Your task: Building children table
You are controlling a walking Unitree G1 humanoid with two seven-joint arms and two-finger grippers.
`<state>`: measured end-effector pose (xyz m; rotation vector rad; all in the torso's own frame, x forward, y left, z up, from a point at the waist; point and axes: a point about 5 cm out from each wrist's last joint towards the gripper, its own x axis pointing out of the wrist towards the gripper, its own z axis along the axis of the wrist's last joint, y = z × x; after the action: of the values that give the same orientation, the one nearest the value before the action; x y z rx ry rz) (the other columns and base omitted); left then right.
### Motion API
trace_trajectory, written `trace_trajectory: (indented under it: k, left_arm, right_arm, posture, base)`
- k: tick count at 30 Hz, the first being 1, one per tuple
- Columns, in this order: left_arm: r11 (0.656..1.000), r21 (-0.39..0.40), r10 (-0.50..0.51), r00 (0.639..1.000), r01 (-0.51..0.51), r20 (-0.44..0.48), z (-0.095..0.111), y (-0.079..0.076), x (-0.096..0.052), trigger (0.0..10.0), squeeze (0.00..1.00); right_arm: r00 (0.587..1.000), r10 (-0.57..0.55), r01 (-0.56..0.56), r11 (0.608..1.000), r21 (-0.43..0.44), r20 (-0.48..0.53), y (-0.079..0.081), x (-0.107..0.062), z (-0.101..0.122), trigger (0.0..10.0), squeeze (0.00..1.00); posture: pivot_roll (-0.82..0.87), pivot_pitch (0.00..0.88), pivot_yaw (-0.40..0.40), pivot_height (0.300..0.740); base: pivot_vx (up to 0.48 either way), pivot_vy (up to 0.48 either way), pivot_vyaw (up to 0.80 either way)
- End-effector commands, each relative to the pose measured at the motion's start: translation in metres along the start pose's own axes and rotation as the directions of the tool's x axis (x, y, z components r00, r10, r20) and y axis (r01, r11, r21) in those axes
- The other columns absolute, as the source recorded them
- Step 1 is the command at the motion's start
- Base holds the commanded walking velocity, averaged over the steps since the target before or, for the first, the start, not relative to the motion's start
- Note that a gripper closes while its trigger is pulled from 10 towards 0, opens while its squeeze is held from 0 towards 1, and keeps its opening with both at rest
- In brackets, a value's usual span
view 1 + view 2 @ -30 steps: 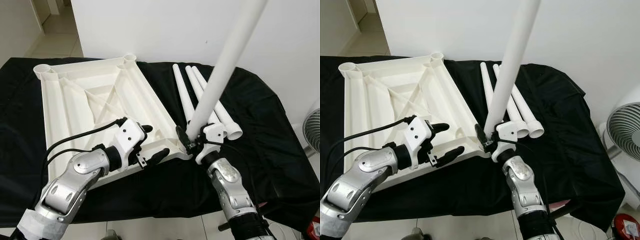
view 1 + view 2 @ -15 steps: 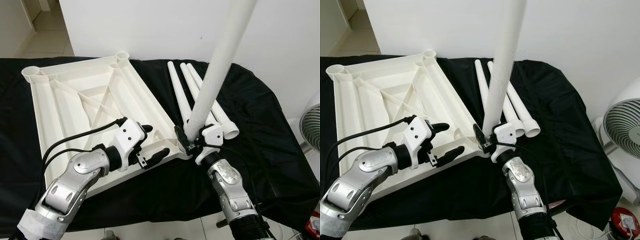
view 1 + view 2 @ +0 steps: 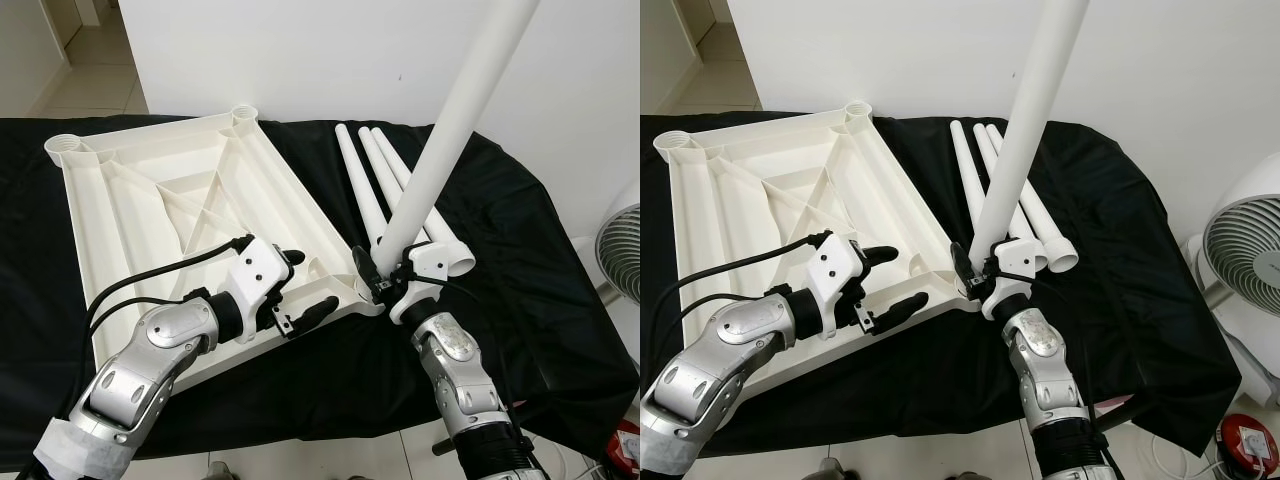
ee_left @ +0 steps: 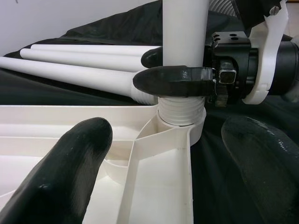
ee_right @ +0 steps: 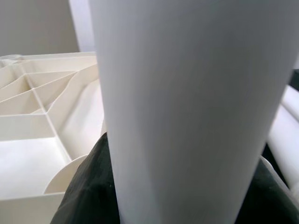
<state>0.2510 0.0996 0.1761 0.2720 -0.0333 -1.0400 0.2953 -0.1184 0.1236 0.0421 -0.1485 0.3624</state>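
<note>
A white ribbed tabletop lies upside down on a black cloth. My right gripper is shut on a long white leg just above its lower end. The leg stands nearly upright and leans right. Its threaded end sits in the near right corner socket of the tabletop. My left gripper is open at the tabletop's near edge, close to that corner. One of its fingers is over the ribs and the other over the cloth. Three more legs lie side by side on the cloth beyond the corner.
The black cloth covers the whole work surface and hangs over its near edge. A white wall runs right behind it. A white fan stands on the floor at the right, with a small red object below it.
The top of the held leg has swung to the right over the last half second while its lower end stayed at the corner socket. The left gripper has not moved.
</note>
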Motion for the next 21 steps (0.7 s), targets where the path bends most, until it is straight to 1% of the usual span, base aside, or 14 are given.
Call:
trace_trajectory:
  k: [1, 3, 5, 7, 10, 12, 13, 16, 18, 21]
  left_arm:
    - [0.999, 0.013, -0.033, 0.999, 0.033, 0.000, 0.001, -0.003, -0.001, 10.0, 0.00]
    - [0.999, 0.013, -0.033, 0.999, 0.033, 0.000, 0.001, -0.003, -0.001, 10.0, 0.00]
    - [0.999, 0.014, -0.033, 0.999, 0.033, 0.000, 0.001, -0.003, -0.001, 10.0, 0.00]
    - [0.999, 0.014, -0.034, 0.999, 0.034, 0.001, 0.001, -0.003, 0.000, 10.0, 0.00]
    - [0.999, 0.014, -0.034, 0.999, 0.034, 0.002, 0.002, -0.003, 0.000, 10.0, 0.00]
    - [0.999, 0.013, -0.035, 0.999, 0.035, 0.003, 0.002, -0.002, 0.001, 10.0, 0.00]
    - [0.999, 0.013, -0.035, 0.999, 0.035, 0.003, 0.002, -0.002, 0.001, 10.0, 0.00]
    - [0.999, 0.013, -0.042, 0.999, 0.042, 0.004, 0.003, -0.003, 0.001, 10.0, 0.00]
    - [0.999, 0.013, -0.042, 0.999, 0.042, 0.004, 0.003, -0.003, 0.001, 10.0, 0.00]
    - [0.999, 0.019, -0.050, 0.999, 0.050, 0.001, 0.003, -0.003, 0.001, 10.0, 0.00]
  right_arm:
    - [0.989, -0.084, 0.085, 0.996, 0.001, -0.122, -0.005, -0.010, -0.025, 10.0, 0.00]
    - [0.983, -0.138, 0.140, 0.990, 0.009, -0.124, -0.006, -0.009, -0.026, 10.0, 0.00]
    - [0.979, -0.159, 0.162, 0.987, 0.013, -0.128, -0.006, -0.009, -0.027, 10.0, 0.00]
    - [0.968, -0.217, 0.220, 0.976, 0.005, -0.127, -0.006, -0.007, -0.028, 10.0, 0.00]
    - [0.959, -0.251, 0.253, 0.968, -0.001, -0.129, -0.006, -0.006, -0.029, 10.0, 0.00]
    - [0.949, -0.287, 0.289, 0.957, -0.006, -0.127, -0.004, 0.000, -0.030, 10.0, 0.00]
    - [0.949, -0.287, 0.289, 0.957, -0.006, -0.127, -0.004, 0.000, -0.030, 10.0, 0.00]
    - [0.939, -0.323, 0.325, 0.946, -0.003, -0.119, 0.000, 0.010, -0.030, 10.0, 0.00]
    - [0.939, -0.323, 0.325, 0.946, -0.003, -0.119, 0.000, 0.010, -0.030, 10.0, 0.00]
    - [0.925, -0.363, 0.365, 0.931, -0.006, -0.113, 0.003, 0.022, -0.029, 10.0, 0.00]
  posture:
    - [0.08, 0.058, -0.047, 0.740]
    - [0.08, 0.058, -0.047, 0.740]
    - [0.08, 0.058, -0.047, 0.740]
    - [0.08, 0.060, -0.048, 0.740]
    - [0.08, 0.059, -0.045, 0.740]
    - [0.08, 0.062, -0.042, 0.740]
    - [0.08, 0.062, -0.042, 0.740]
    - [0.08, 0.064, -0.036, 0.740]
    - [0.08, 0.064, -0.036, 0.740]
    - [0.08, 0.065, -0.031, 0.740]
  base:
    - [0.000, 0.000, 0.00]
    - [0.000, 0.000, 0.00]
    - [0.000, 0.000, 0.00]
    - [0.000, 0.000, 0.00]
    - [0.000, 0.000, 0.00]
    - [0.000, 0.000, 0.00]
    - [0.000, 0.000, 0.00]
    - [0.000, 0.000, 0.00]
    - [0.000, 0.000, 0.00]
    - [0.000, 0.000, 0.00]
